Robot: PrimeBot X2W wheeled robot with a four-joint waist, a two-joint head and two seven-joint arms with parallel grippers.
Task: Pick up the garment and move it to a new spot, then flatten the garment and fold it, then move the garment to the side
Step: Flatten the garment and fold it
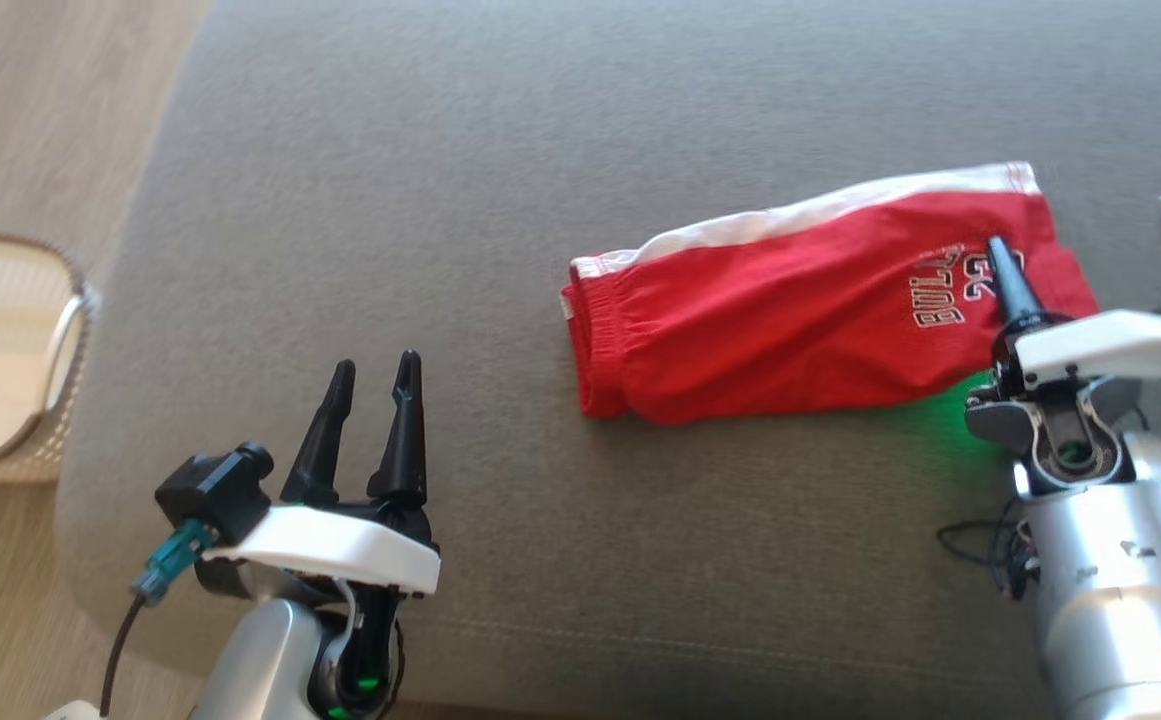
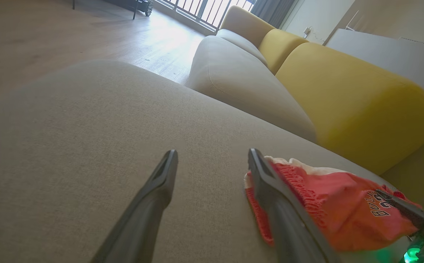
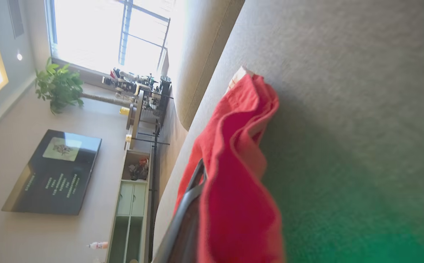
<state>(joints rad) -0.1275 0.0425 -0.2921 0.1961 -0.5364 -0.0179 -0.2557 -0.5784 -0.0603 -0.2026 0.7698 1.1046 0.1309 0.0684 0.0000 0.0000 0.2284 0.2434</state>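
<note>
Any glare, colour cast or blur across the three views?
Head view: green glow on the cushion beside the right pincer, basket blurred. Left wrist view: glare on the floor. Right wrist view: window overexposed, green cast lower right, shorts soft up close.

home living room. grey sofa seat with yellow backrest at 3 o'clock in left wrist view, wood floor at 11. right wrist view: wall tv at 8 o'clock, potted plant at 10, low cabinet at 7, bright window at 11.
</note>
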